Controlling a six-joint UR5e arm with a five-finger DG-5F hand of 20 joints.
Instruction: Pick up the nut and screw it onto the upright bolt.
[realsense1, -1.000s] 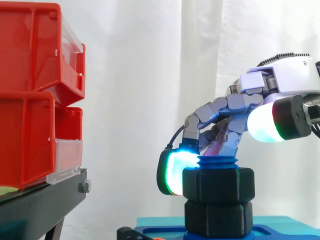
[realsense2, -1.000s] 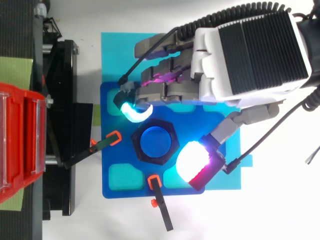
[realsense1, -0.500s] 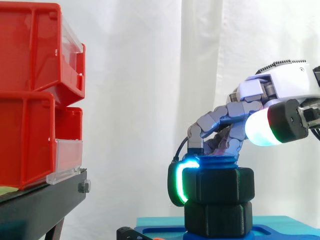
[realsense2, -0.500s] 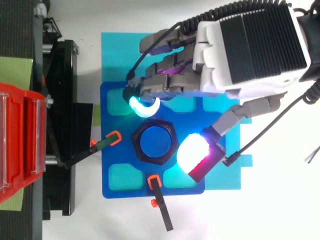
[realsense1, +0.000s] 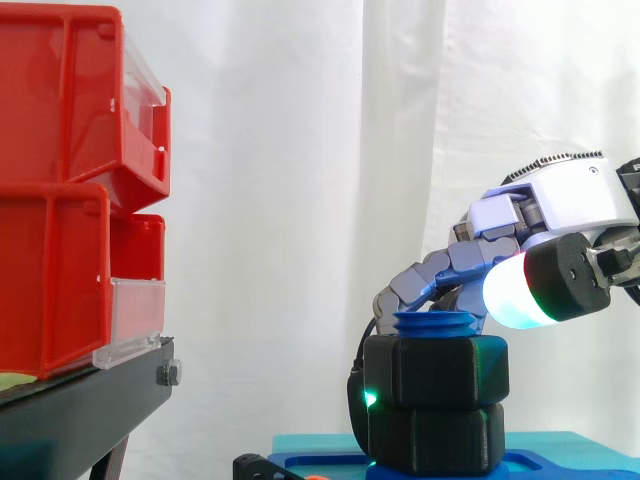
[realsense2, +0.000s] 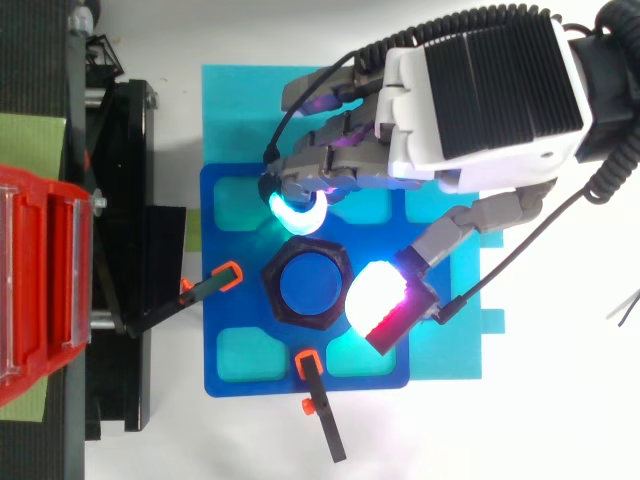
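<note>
- Bins (realsense1: 70, 180), red, sit on the black stand (realsense1: 90, 400) at the left.
- Nut (realsense1: 435, 372) is already threaded on the upright bolt (realsense2: 312, 284) at the middle of the blue plate (realsense2: 285, 350), with the bolt top showing above it.
- Hand (realsense2: 480, 100) curls round the nut, one glowing fingertip (realsense2: 297, 212) against its side; some further turning down probably remains.

a robotics lab bench: a white curtain (realsense1: 300, 150) as backdrop, red bins (realsense1: 60, 180) stacked on a black stand (realsense1: 80, 410), a blue fixture plate (realsense2: 240, 372) pinned by orange-tipped clamps (realsense2: 321, 412) on a cyan mat (realsense2: 230, 110), a robot hand (realsense2: 480, 90) above it.
</note>
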